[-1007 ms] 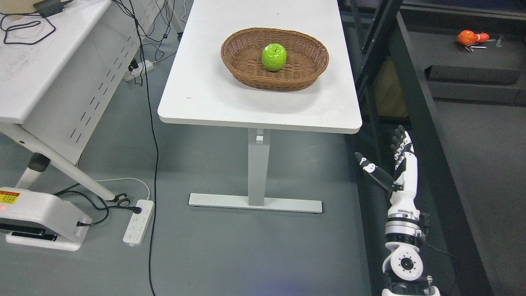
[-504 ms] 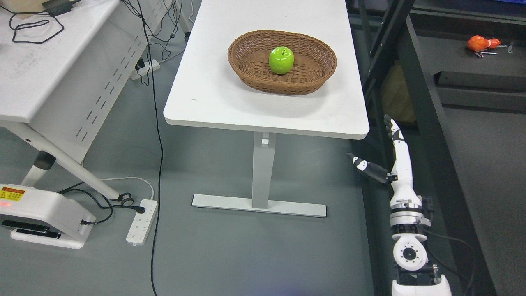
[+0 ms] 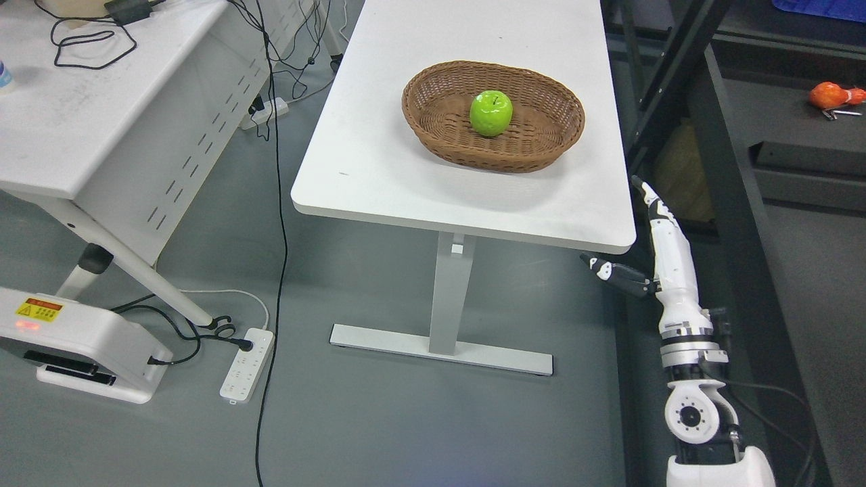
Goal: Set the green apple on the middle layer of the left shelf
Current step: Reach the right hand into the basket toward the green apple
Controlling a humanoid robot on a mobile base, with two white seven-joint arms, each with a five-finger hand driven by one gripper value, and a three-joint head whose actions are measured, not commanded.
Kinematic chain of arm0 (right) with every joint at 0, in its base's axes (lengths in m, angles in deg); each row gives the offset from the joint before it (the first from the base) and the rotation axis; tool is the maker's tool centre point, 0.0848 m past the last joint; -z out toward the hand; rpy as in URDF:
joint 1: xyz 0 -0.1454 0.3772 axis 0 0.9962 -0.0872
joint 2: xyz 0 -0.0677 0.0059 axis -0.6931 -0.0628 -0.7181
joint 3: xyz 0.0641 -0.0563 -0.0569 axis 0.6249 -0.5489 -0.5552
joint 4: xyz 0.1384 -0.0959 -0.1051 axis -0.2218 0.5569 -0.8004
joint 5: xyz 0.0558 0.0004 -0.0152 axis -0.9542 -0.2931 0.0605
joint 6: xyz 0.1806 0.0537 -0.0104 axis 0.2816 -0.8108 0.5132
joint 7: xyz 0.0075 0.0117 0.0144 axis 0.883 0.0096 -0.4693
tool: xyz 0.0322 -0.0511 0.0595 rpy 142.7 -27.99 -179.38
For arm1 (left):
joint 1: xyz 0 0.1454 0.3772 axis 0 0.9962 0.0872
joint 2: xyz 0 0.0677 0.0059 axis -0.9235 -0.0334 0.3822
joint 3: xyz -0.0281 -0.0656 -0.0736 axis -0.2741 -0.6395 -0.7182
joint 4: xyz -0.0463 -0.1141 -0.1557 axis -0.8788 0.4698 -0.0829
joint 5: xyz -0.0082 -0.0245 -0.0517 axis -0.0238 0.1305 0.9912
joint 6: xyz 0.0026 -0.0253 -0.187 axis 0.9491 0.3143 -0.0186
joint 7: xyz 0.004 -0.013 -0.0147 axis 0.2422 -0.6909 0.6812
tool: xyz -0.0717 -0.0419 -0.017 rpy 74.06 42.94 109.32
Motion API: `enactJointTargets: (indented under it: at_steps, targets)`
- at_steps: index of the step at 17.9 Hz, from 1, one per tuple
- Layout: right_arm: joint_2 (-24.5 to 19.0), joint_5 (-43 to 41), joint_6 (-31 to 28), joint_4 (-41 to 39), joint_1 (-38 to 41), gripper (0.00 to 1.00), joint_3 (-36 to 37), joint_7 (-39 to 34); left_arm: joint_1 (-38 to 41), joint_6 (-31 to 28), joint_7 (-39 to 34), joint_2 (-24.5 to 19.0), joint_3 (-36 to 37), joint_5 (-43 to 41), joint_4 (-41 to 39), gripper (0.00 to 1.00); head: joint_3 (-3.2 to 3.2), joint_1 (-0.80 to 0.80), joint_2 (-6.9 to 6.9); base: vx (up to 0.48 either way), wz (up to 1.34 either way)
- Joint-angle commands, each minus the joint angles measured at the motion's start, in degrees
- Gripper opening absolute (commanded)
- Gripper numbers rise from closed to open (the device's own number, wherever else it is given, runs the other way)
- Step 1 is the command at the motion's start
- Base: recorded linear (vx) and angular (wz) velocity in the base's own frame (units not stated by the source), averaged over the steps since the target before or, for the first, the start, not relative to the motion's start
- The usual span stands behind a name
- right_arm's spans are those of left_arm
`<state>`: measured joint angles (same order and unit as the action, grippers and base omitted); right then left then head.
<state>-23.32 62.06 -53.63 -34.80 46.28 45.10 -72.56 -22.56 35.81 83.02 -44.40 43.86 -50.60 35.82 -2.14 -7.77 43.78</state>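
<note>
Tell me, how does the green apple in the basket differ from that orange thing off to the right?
The green apple is bright green and sits in the wicker basket on the white table; the orange thing lies on a dark shelf, farther from the table. The apple looks larger in the picture. Both are rounded and lie untouched.

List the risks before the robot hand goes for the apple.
1. The right robot hand is low beside the white table, near its corner; lifting straight up may clip the edge.
2. The green apple sits deep inside the wicker basket; fingers could catch the rim and drag the basket.
3. The round apple may roll away under a partial grasp.
</note>
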Motion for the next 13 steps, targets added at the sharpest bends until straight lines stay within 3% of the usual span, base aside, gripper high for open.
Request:
enactJointTargets:
  at_steps: [1,13]
  targets:
    - [1.2,11.8,-3.0,-0.6,-1.5,0.99,-4.3,-0.9,-1.2,0.0,0.0,-1.0,0.0,0.0,0.0,1.0,0.0,0.0,0.0,0.081,0.18]
    - [-0.3,8.8,-2.6,-1.0,-9.3,0.98,-3.1,-0.9,-1.2,0.0,0.0,-1.0,0.0,0.1,0.0,1.0,0.0,0.0,0.0,0.117,0.16]
